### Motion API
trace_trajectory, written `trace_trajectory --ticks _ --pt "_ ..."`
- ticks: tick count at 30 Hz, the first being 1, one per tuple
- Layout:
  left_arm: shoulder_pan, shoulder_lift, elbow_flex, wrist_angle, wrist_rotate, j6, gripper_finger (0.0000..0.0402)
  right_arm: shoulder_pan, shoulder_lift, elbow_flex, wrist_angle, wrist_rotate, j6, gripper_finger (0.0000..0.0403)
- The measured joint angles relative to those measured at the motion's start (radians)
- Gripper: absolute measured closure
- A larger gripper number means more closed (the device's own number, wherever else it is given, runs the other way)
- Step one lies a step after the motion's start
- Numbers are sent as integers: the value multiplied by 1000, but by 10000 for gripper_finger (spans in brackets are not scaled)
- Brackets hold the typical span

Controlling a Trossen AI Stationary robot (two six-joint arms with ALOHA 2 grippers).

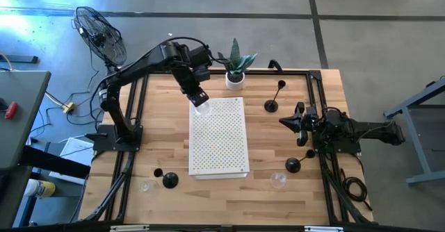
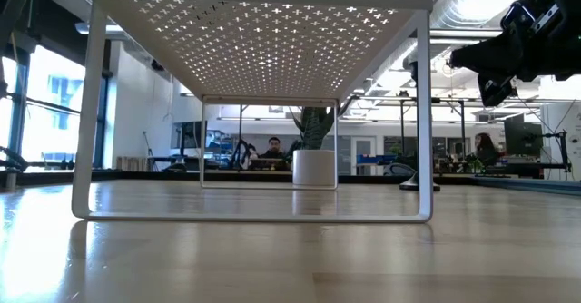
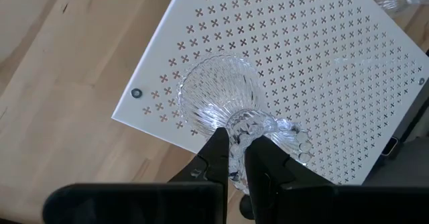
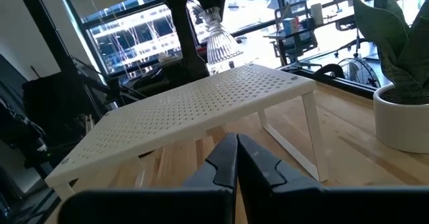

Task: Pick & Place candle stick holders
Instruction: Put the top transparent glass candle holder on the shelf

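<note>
My left gripper is shut on a clear fluted glass holder over the far left corner of a white perforated shelf. The glass also shows in the right wrist view, hanging over the shelf's far end. A second glass holder and a third stand on the table near the front edge. Black holders stand at the far right, the near right and the near left. My right gripper waits shut and empty, right of the shelf. My left gripper pinches the glass holder's narrow beaded stem between its two fingers, coming from above and pointing down. The wide fluted end points down toward the shelf top. I cannot tell whether it touches the shelf or hangs just above it.
A white pot with a green plant stands just beyond the shelf's far edge, close to my left gripper. The shelf stands on thin legs with open space beneath. A black frame runs around the table's edges.
</note>
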Motion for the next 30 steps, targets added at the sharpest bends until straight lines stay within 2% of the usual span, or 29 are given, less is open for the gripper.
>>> trace_trajectory --ticks 30 --pt "0 -5 -1 0 46 29 381 0 0 0 -5 -27 0 402"
